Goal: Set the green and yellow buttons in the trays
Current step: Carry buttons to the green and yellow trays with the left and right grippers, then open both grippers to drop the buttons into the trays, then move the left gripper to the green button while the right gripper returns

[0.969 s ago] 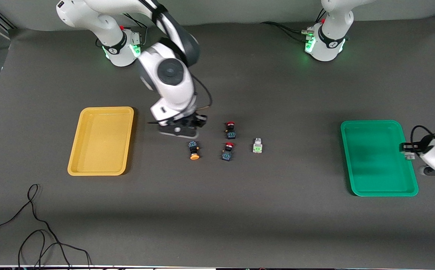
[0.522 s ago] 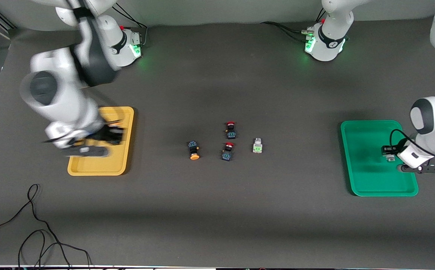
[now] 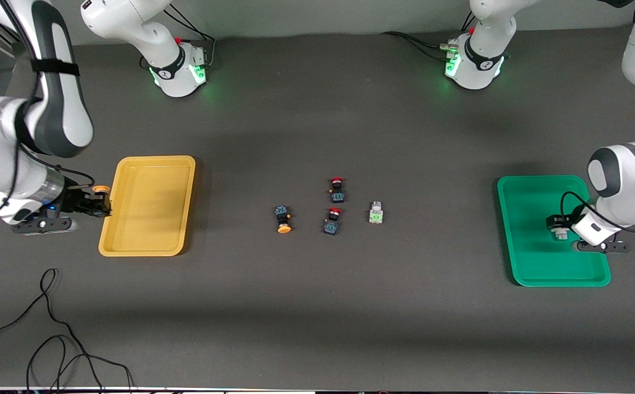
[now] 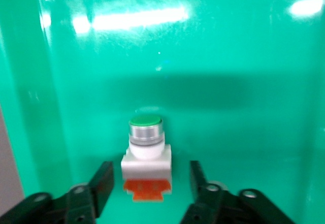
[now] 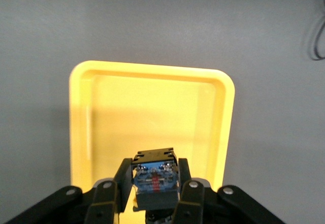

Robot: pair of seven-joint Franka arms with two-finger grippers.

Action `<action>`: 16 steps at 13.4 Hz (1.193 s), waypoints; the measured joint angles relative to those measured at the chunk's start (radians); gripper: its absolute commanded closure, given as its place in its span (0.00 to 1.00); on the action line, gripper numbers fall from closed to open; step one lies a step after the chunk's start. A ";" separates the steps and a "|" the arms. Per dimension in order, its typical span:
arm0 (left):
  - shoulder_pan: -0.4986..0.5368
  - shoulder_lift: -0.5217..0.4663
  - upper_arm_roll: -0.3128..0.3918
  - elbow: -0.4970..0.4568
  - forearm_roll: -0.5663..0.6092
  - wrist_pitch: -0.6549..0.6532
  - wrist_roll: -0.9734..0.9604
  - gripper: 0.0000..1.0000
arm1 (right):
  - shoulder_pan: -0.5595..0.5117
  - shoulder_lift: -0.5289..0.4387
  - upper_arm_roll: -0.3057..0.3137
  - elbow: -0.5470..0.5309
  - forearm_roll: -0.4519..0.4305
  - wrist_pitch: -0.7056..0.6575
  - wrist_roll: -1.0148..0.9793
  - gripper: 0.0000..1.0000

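Observation:
My right gripper (image 3: 100, 203) hangs at the rim of the yellow tray (image 3: 147, 249) on the side toward the right arm's end of the table. It is shut on a yellow-capped button (image 3: 98, 189), whose black-blue body (image 5: 155, 181) sits between the pads of the right gripper (image 5: 153, 165). My left gripper (image 3: 557, 225) is low in the green tray (image 3: 547, 276). A white button with a green cap (image 4: 146, 150) rests on that tray's floor, between the open jaws of the left gripper (image 4: 151, 170) with a gap on each side. An orange-yellow button (image 3: 283, 219) and a white green-faced button (image 3: 376, 213) lie mid-table.
Two red-capped black-blue switches (image 3: 337, 189) (image 3: 332, 220) lie between the two loose buttons at mid-table. Black cables (image 3: 49, 328) trail over the table's near corner toward the right arm's end. The yellow tray (image 5: 152, 107) has nothing in it.
My right arm swung from mid-table to the yellow tray's outer rim, carrying the yellow-capped button. My left gripper moved in over the green tray and opened, letting go of the white button.

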 measured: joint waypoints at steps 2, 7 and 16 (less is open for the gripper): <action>0.000 -0.066 -0.037 0.056 -0.009 -0.174 -0.001 0.03 | -0.005 0.075 -0.003 -0.072 0.089 0.129 -0.078 0.79; -0.002 -0.201 -0.169 0.370 -0.081 -0.759 -0.038 0.08 | -0.006 0.295 -0.002 -0.072 0.396 0.206 -0.277 0.44; -0.222 -0.107 -0.396 0.472 -0.150 -0.685 -0.616 0.05 | 0.047 0.304 -0.113 0.133 0.390 -0.087 -0.279 0.00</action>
